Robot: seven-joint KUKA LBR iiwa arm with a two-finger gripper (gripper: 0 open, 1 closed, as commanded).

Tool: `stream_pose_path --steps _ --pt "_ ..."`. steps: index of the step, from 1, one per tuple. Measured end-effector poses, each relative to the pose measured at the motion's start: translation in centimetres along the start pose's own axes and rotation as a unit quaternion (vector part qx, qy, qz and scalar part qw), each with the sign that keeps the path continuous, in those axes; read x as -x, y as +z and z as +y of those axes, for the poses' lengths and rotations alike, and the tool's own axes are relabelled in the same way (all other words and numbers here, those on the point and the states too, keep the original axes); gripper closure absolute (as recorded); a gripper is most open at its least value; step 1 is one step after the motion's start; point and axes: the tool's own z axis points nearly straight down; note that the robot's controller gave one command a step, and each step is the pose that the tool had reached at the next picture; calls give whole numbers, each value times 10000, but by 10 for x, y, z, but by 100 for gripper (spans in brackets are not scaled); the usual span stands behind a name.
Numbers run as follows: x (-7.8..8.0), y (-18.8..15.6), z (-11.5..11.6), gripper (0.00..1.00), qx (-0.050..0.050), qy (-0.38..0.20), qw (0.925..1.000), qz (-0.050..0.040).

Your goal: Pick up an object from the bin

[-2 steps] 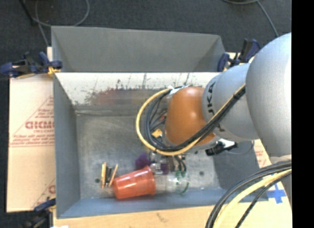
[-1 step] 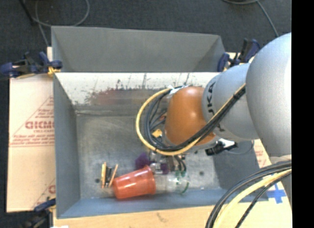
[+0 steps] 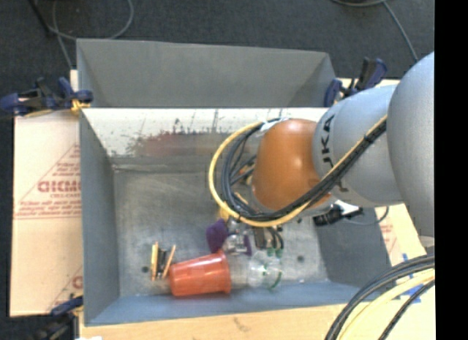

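Bin (image 3: pixel 96 207) holds: 1 orange cup (image 3: pixel 201 275) on its side; 1 purple piece (image 3: pixel 216 235) just above cup; 1 clear item (image 3: pixel 262 273) just right of cup; 2 thin sticks (image 3: pixel 161 261) left of cup. Hand (image 3: pixel 245 242) low, beside purple piece; whether released or clenched: cannot tell.

My arm (image 3: pixel 398 141) comes in from the right of the camera view. Its pale grey link lies across the upper right and bends downward at the wrist. The orange cover (image 3: pixel 285 163) on the wrist faces the camera. Black and yellow cables (image 3: pixel 218 178) loop round its left side. Below it I see the gripper (image 3: pixel 252 242), pointed down, largely hidden under the wrist.
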Motion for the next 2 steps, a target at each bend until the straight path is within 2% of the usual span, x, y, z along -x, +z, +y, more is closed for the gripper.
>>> stream_pose_path --steps 1,2 --pt "-6 -28 17 100 10 -21 10000 -68" --pt "-3 -74 18 100 -9 -673 9977 -11"
